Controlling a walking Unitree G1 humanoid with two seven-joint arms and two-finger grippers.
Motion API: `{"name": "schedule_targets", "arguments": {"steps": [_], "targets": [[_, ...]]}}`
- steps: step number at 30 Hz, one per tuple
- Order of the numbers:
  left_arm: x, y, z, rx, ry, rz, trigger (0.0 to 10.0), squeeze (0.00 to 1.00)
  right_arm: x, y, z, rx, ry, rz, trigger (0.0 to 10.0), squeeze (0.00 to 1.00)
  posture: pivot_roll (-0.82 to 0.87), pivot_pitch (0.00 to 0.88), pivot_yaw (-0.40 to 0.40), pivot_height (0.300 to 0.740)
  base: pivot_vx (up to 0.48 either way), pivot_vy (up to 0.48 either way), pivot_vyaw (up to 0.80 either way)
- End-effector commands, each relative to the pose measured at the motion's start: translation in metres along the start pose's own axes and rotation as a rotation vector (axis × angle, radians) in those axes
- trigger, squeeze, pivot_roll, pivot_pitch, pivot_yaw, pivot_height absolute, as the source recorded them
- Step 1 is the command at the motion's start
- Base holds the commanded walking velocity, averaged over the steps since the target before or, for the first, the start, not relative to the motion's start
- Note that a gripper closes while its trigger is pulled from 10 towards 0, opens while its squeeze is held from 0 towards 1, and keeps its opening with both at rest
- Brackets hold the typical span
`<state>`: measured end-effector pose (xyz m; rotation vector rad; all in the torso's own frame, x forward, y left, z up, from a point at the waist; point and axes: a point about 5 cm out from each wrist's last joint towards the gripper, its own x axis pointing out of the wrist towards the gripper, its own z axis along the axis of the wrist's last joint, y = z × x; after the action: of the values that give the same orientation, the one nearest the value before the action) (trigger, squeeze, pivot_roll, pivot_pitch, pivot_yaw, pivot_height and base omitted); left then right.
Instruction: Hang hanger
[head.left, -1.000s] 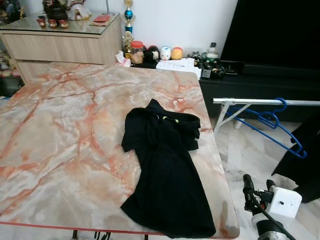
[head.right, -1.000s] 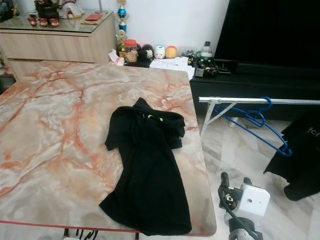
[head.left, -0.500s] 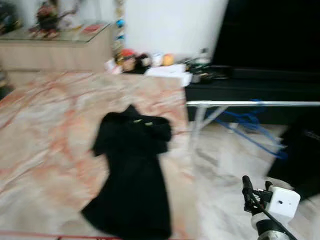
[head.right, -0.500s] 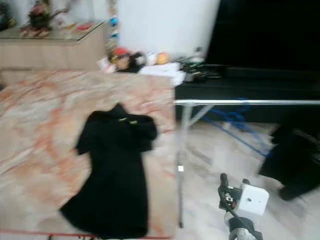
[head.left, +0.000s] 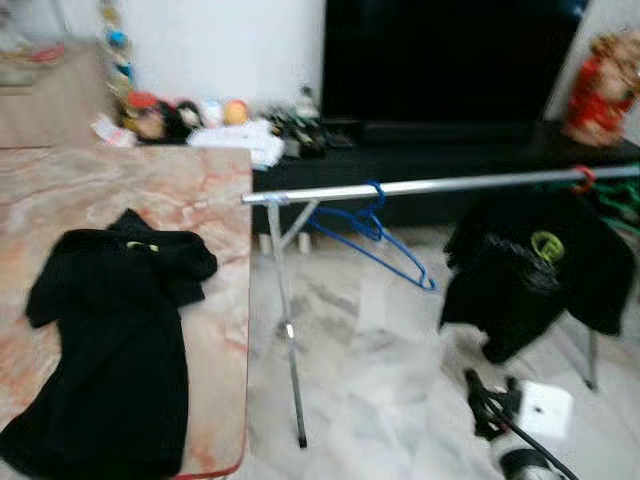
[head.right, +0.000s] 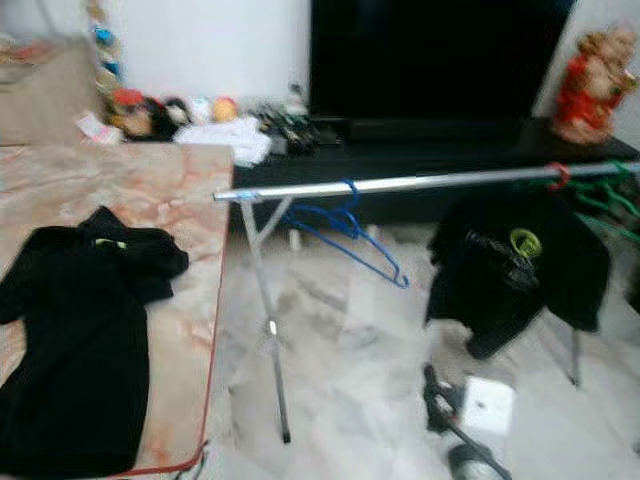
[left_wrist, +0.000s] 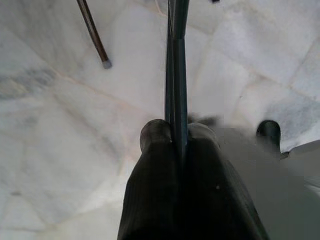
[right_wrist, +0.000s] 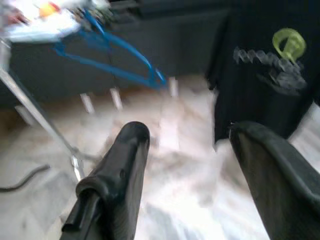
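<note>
Left eye view puts the blue hanger (head.left: 375, 235) already hooked on the rail (head.left: 440, 184), far-left of my right gripper (right_wrist: 187, 165), whose fingers stand apart and empty. My left gripper (left_wrist: 179, 137) is pinched together on a thin dark rod, so I judge I'm approaching the rail; next I must close in.

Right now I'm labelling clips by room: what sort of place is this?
Most likely a home living room: a large dark TV on a low black console, a marble-patterned table, and a metal clothes rack with a blue hanger.
</note>
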<state>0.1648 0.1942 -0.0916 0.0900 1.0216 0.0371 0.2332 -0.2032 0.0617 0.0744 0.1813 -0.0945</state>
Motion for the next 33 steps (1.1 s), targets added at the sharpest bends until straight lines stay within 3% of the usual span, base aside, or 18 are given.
{"name": "schedule_targets", "arguments": {"steps": [1, 14, 17, 19, 25, 29, 32, 33], "targets": [[-0.001, 0.006, -0.008, 0.011, 0.033, 0.013, 10.0, 0.00, -0.003, 0.005, -0.007, 0.021, 0.026, 0.023, 10.0, 0.00, 0.04, 0.014, -0.015, 0.740, 0.000, -0.480, 0.00], [-0.001, 0.007, -0.008, 0.012, 0.027, 0.017, 10.0, 0.00, 0.012, 0.003, -0.037, 0.007, 0.149, 0.013, 10.0, 0.00, 0.04, 0.023, -0.005, 0.740, 0.000, -0.461, 0.00], [-0.002, 0.006, -0.007, -0.009, 0.016, 0.023, 10.0, 0.00, 0.018, 0.008, -0.041, -0.001, 0.161, 0.042, 10.0, 0.00, 0.04, 0.024, -0.004, 0.740, 0.000, 0.000, 0.00], [-0.001, 0.006, -0.006, -0.006, 0.001, 0.019, 10.0, 0.00, 0.023, 0.009, -0.045, -0.057, 0.183, 0.055, 10.0, 0.00, 0.05, 0.026, -0.004, 0.740, 0.000, 0.000, 0.00], [-0.001, 0.006, 0.000, 0.071, -0.049, 0.019, 10.0, 0.00, 0.032, 0.003, -0.043, -0.095, 0.183, 0.035, 10.0, 0.00, 0.05, 0.024, -0.004, 0.740, 0.000, 0.000, 0.00], [-0.003, 0.030, 0.037, 0.154, -0.205, 0.021, 10.0, 0.00, 0.036, -0.002, -0.043, -0.150, 0.190, 0.026, 10.0, 0.00, 0.04, 0.023, 0.004, 0.740, 0.000, 0.000, 0.00], [-0.003, 0.031, 0.054, 0.230, -0.271, -0.002, 10.0, 0.00, 0.039, 0.000, -0.042, -0.181, 0.184, 0.064, 10.0, 0.00, 0.04, 0.023, 0.007, 0.740, 0.000, 0.000, 0.00], [-0.004, 0.030, 0.069, 0.261, -0.315, -0.025, 10.0, 0.00, 0.040, 0.004, -0.041, -0.174, 0.187, 0.105, 10.0, 0.00, 0.04, 0.023, 0.008, 0.740, 0.000, 0.000, 0.00]]}}
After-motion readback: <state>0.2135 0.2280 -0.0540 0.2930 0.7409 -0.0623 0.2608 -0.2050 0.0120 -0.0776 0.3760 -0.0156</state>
